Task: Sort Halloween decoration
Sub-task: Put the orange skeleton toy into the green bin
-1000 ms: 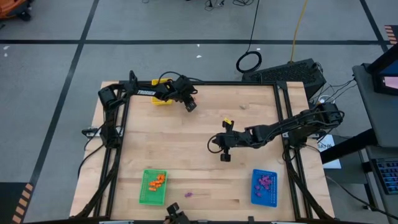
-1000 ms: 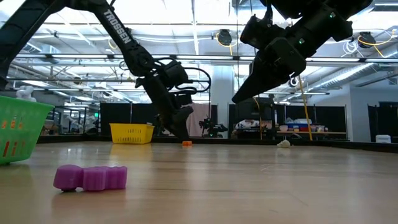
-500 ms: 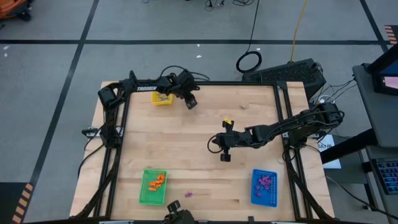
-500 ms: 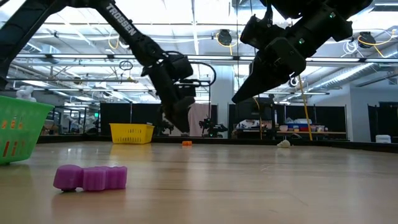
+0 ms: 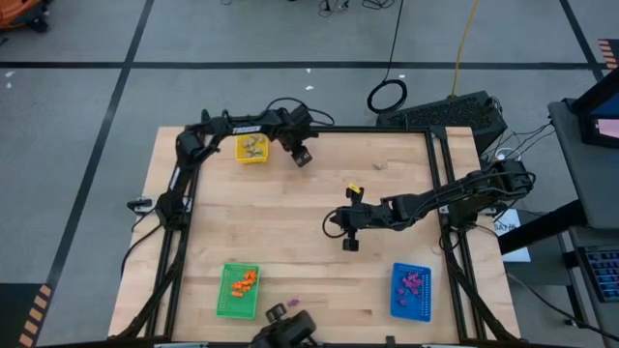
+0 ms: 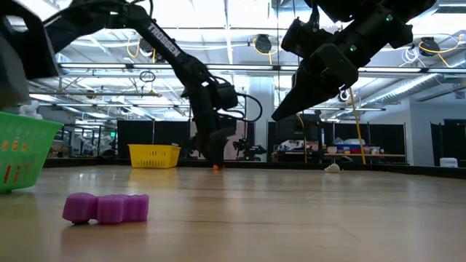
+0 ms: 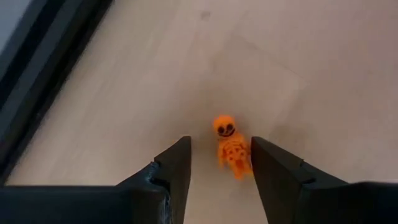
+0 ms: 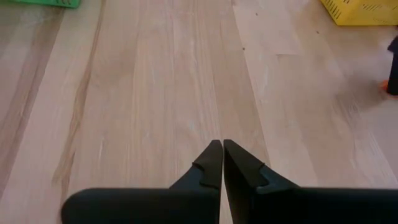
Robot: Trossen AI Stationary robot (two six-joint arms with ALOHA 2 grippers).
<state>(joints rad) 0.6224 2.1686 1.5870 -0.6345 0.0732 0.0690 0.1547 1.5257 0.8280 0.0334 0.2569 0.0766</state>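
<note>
Low view, nearest first: a purple trinket (image 6: 106, 207) lies on the table (image 6: 291, 218) close to the camera, with the green tray (image 6: 22, 149) at the side. Past it the right gripper (image 6: 280, 113) hangs above mid-table; the right wrist view shows its fingers (image 8: 208, 165) pressed together with nothing between them. Farther back, beside the yellow tray (image 6: 153, 155), the left gripper (image 6: 212, 156) reaches down to the wood. Its wrist view shows the fingers (image 7: 177, 165) spread apart around an orange skeleton figure (image 7: 231, 148), which lies on the table close against one finger; whether it touches I cannot tell. From above, the left gripper (image 5: 303, 156) sits just beside the yellow tray (image 5: 251, 148), orange pieces fill the green tray (image 5: 238, 290), and purple ones the blue tray (image 5: 410, 290).
</note>
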